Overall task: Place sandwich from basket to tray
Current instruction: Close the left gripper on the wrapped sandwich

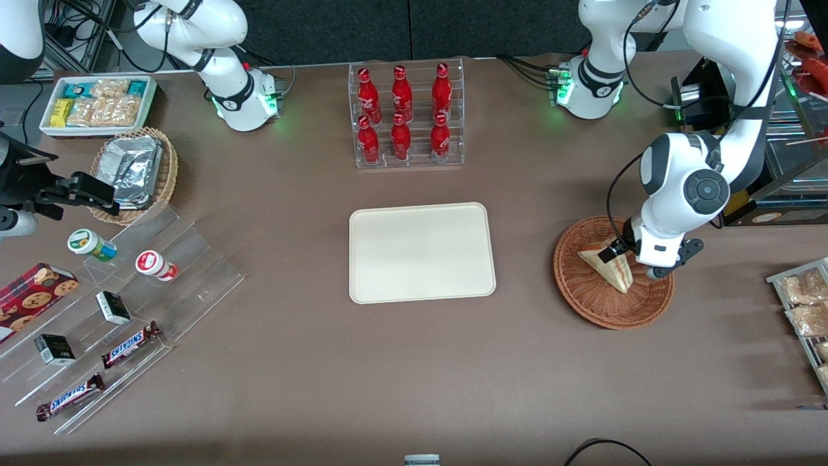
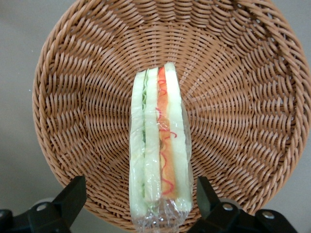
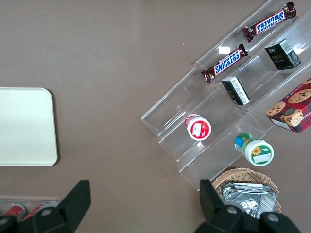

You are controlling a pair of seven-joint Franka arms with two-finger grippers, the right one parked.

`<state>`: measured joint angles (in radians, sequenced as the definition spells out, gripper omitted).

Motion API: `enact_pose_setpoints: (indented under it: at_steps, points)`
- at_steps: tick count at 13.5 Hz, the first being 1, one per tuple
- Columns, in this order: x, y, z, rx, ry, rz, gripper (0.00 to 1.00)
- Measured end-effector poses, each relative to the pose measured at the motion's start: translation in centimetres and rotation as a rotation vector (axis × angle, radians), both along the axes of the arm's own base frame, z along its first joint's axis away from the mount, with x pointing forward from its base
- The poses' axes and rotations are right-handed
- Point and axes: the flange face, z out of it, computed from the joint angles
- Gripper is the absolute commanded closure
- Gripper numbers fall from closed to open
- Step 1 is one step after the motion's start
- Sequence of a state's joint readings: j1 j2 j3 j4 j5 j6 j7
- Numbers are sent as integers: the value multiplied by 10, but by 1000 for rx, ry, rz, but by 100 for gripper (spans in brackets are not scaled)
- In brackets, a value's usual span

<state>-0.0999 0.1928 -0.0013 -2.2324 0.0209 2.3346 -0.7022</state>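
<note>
- The gripper (image 2: 141, 199) hangs low over the basket (image 1: 585, 294), its two fingers (image 2: 70, 196) spread wide, one on each side of the sandwich (image 2: 158, 145) with clear gaps between; it holds nothing.
- The sandwich, wrapped in clear film, stands on edge in the basket with its red and green filling upward; it is the only thing in there.
- The basket sits on the tabletop toward the working arm's end, beside the tray (image 1: 420, 252) and apart from it.
- The tray lies flat near the middle of the tabletop with nothing on it.
- Progress, as I judge it: the approach is still under way and the grasp is not yet made. Closing on the wedge, lifting it, carrying it across to the tray and letting go are all left.
- Other containers: a clear rack (image 1: 407, 116) near the tabletop's edge farthest from the front camera holds six red bottles.
- Toward the parked arm's end, a lighter wicker basket (image 1: 165, 181) holds a crinkled foil dish, and a white bin (image 1: 97, 103) holds snack packets.
</note>
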Motion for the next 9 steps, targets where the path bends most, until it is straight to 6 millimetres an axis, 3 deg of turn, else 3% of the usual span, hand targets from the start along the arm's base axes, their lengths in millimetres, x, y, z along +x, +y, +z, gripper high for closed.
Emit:
enact_pose_setpoints:
  at_steps: [5,6,7,8,9]
  points:
    - [-7,0,-23,-19,-34,44,2]
    - [-7,0,-28,-23,-38,56,18]
    - [-7,0,-33,-25,-38,73,54]
    - [-7,0,-37,-27,-37,92,79]
    - [-7,0,-38,-29,-34,102,94]
